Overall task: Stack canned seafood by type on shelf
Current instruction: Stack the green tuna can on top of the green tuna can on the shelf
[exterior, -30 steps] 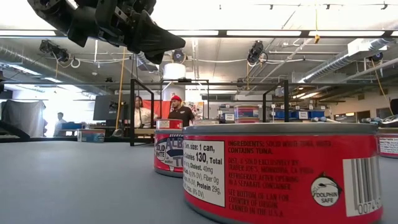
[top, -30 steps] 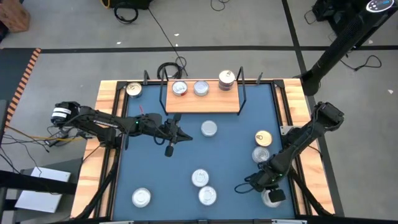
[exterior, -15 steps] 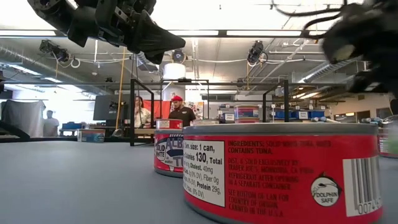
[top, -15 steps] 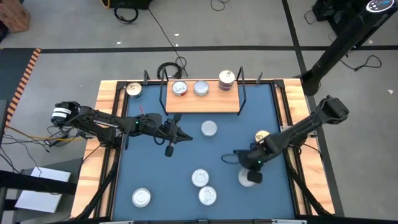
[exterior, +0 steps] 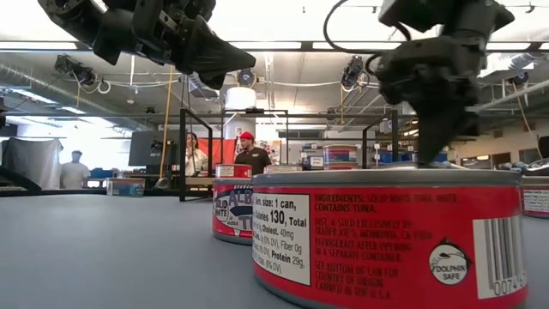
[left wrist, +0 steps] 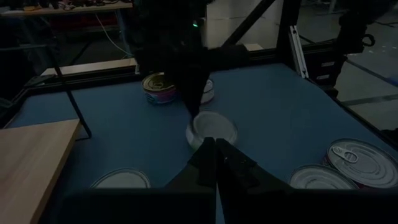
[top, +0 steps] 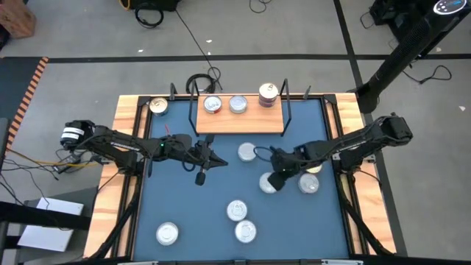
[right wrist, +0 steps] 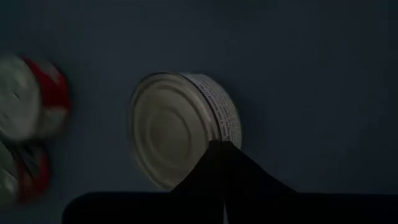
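Note:
The shelf (top: 243, 124) stands at the table's far edge. It carries two single tins (top: 212, 104) (top: 238, 104) and a stack of tins (top: 268, 94). My right gripper (top: 277, 175) is shut near the table's middle, its tips at a silver-lidded tin (top: 267, 184) with a pale label, which is above the blue top. My left gripper (top: 219, 160) hovers shut to the left of the middle, above the table and touching nothing. It points toward that tin (left wrist: 212, 127). My right gripper's shut fingertips (right wrist: 219, 144) meet the tin at its top rim (right wrist: 214, 134), on the labelled side. They come from above, slanting down from the table's right and far side. I cannot tell whether they press on the lid, lean on the wall or pinch the rim. The tin's base is off the table.
Loose tins lie around: one below the shelf (top: 247, 152), two at the right (top: 307, 184) (top: 313, 165), three near the front edge (top: 236, 210) (top: 245, 231) (top: 168, 234), and a gold one at the far left (top: 158, 106). People stand in the room behind.
My right gripper has swung from the table's near right corner toward the far edge and the left, rolling its wrist and staying shut. The silver-lidded tin has been carried with it, from the near right to the middle.

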`<action>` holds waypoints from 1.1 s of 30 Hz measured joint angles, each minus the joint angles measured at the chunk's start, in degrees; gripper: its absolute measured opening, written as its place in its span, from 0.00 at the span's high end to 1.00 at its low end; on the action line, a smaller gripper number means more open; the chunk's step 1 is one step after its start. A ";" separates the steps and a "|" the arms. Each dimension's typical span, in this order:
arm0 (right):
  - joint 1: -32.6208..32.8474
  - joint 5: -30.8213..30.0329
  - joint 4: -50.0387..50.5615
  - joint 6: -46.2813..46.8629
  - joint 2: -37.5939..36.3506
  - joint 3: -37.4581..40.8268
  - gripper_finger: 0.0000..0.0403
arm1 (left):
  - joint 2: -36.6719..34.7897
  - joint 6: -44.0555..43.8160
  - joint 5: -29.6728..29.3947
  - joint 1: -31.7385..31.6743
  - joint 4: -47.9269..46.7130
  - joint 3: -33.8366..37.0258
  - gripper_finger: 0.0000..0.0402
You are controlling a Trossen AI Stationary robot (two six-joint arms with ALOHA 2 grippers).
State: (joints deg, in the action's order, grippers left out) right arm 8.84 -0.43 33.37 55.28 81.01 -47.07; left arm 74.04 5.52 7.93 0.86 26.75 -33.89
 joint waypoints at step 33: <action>8.06 -4.60 -15.62 -31.06 5.12 -0.15 0.76 | 0.00 -0.11 -0.42 0.05 -2.94 -0.02 0.99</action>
State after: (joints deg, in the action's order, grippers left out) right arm 16.91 -5.03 17.75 24.22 86.13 -47.22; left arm 74.04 5.41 7.51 0.91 23.81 -33.91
